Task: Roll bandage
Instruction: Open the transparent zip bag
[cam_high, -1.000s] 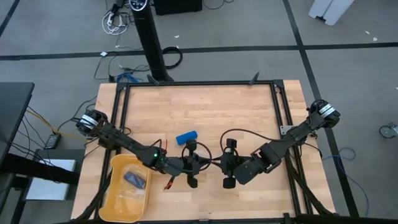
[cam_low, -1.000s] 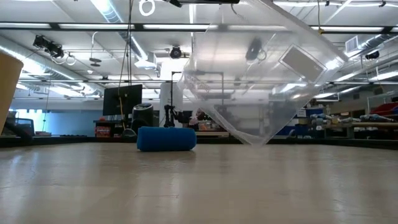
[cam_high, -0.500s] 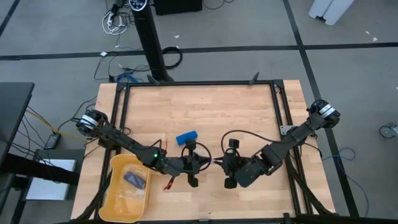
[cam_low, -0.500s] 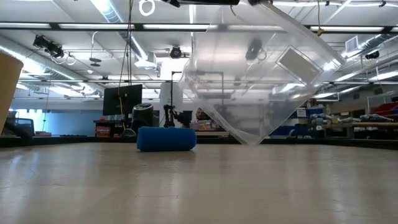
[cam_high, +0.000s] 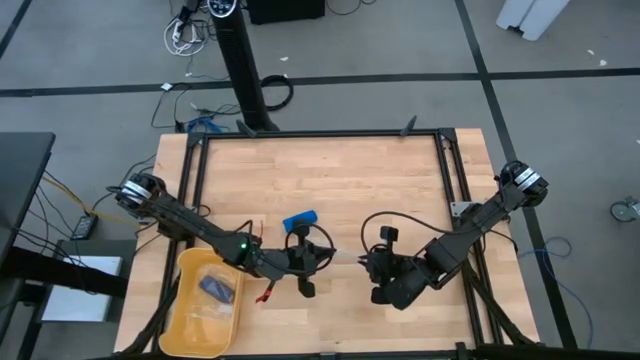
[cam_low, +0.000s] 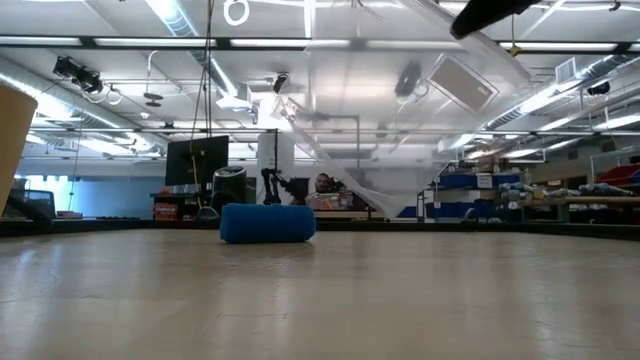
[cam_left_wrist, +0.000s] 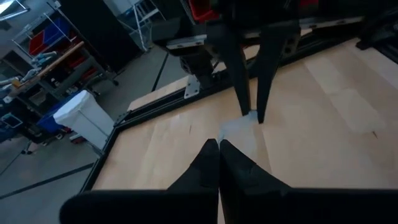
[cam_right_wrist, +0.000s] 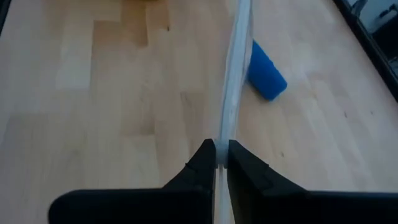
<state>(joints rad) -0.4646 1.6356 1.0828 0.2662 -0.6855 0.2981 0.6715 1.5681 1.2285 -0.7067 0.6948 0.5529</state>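
Observation:
The bandage (cam_high: 300, 220) is a bright blue roll lying on its side on the wooden table, also seen in the low view (cam_low: 267, 222) and the right wrist view (cam_right_wrist: 266, 71). No gripper touches it. Just near of it, a clear plastic bag (cam_low: 400, 110) hangs in the air between my two grippers. My left gripper (cam_high: 323, 256) and my right gripper (cam_high: 366, 262) face each other, both shut on the bag, fingertips a short way apart. From above the bag shows only as a pale sliver (cam_high: 345, 258). My left gripper pinches an edge of the clear bag (cam_left_wrist: 229, 129) between its shut fingers, coming nearly level from the table's left. The bag is lifted clear of the table. My right gripper pinches the bag's edge (cam_right_wrist: 222, 140) between its two fingers, slanting down from the table's right. The plastic runs away from the fingers as a thin upright sheet (cam_right_wrist: 239, 43), clear of the table.
A yellow tray (cam_high: 185, 312) with a small dark packet (cam_high: 217, 288) sits at the near left corner. A black frame (cam_high: 320, 135) runs round the table top. Bare wood lies behind and to the right of the roll.
My right gripper has gone toward the table's right edge and tipped further down, still shut on the bag. The bag, which hung with a corner low to the right of the roll, has been drawn up and spread flatter. The bandage has stayed put.

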